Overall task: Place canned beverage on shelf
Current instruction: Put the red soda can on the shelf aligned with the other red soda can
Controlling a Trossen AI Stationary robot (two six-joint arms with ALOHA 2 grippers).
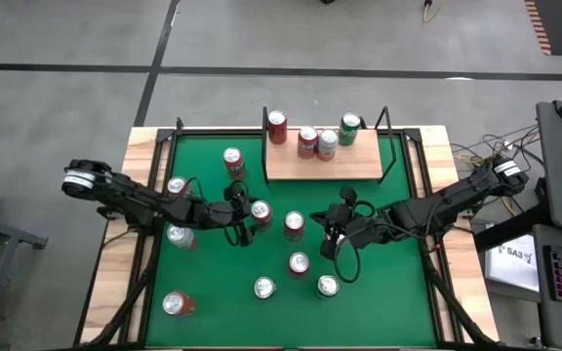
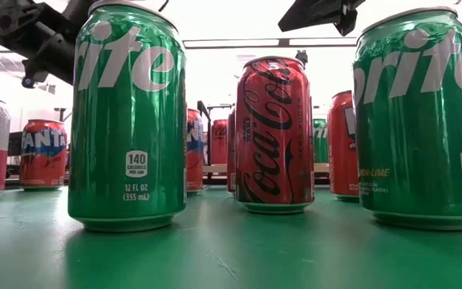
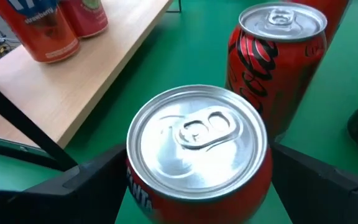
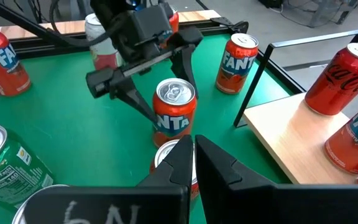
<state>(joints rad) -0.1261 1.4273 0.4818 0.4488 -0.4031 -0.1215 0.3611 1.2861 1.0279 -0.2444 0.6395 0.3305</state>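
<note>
Between your left pincer's (image 3: 197, 180) spread fingers an orange Fanta can (image 3: 197, 155) is standing upright, silver-topped, its label mostly cut off.

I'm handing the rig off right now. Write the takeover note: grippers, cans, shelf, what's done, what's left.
Left gripper: open, fingers either side of an upright Fanta can near the table's middle, not yet closed on it.
Right gripper: shut, empty, waiting right of centre.
Shelf: at the far edge, four cans standing on it, including a Coca-Cola can at its left end.
Done: four cans on the shelf.
Left: close on the Fanta can, lift it, set it on bare shelf board. More cans stand loose on the green tabletop.
</note>
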